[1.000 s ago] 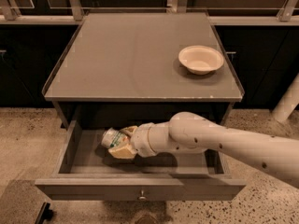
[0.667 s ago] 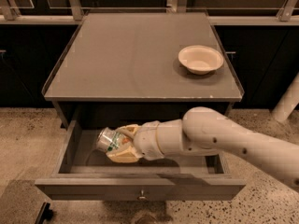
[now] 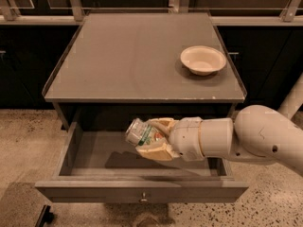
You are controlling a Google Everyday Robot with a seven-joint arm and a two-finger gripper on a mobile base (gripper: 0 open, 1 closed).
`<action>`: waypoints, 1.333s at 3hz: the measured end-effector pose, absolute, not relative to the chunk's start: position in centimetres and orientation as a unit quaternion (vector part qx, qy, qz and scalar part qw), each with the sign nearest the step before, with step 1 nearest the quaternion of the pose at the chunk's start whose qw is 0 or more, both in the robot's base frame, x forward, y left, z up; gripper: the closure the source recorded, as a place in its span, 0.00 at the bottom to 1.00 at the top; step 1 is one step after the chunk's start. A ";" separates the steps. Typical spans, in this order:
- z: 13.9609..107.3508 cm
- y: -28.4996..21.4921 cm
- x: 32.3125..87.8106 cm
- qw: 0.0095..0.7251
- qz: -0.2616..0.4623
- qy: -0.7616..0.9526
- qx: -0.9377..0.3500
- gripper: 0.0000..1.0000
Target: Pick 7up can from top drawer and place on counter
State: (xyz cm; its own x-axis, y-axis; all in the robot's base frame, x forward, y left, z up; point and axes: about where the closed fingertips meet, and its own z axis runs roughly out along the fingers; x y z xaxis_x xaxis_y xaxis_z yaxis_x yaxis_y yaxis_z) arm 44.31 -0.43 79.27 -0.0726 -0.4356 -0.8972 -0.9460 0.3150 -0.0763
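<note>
The 7up can (image 3: 141, 133), silver with a green and white label, is held tilted on its side, its top pointing left. My gripper (image 3: 152, 139) is shut on it, with tan fingers (image 3: 158, 151) above and below the can. The can hangs in the air over the open top drawer (image 3: 94, 155), just below the counter's front edge. The drawer is pulled out, and its front panel has a small knob (image 3: 143, 198). The grey counter (image 3: 128, 60) lies above and behind. My white arm (image 3: 236, 138) reaches in from the right.
A white round bowl (image 3: 203, 59) stands on the counter's right side. Metal rails (image 3: 75, 4) and dark cabinets run behind the counter. A white post (image 3: 293, 100) stands at the right. Speckled floor (image 3: 23, 141) surrounds the cabinet.
My gripper has lifted the can up off the drawer floor and moved it toward the drawer's middle. The can now hangs higher, near the counter's front edge.
</note>
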 end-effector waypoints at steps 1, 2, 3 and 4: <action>79.3 -0.4 44.3 0.449 0.284 0.675 -0.512 1.00; 80.9 0.2 45.3 0.446 0.282 0.658 -0.538 1.00; 85.0 1.7 47.3 0.432 0.274 0.620 -0.594 1.00; 88.5 3.9 50.0 0.411 0.285 0.581 -0.642 1.00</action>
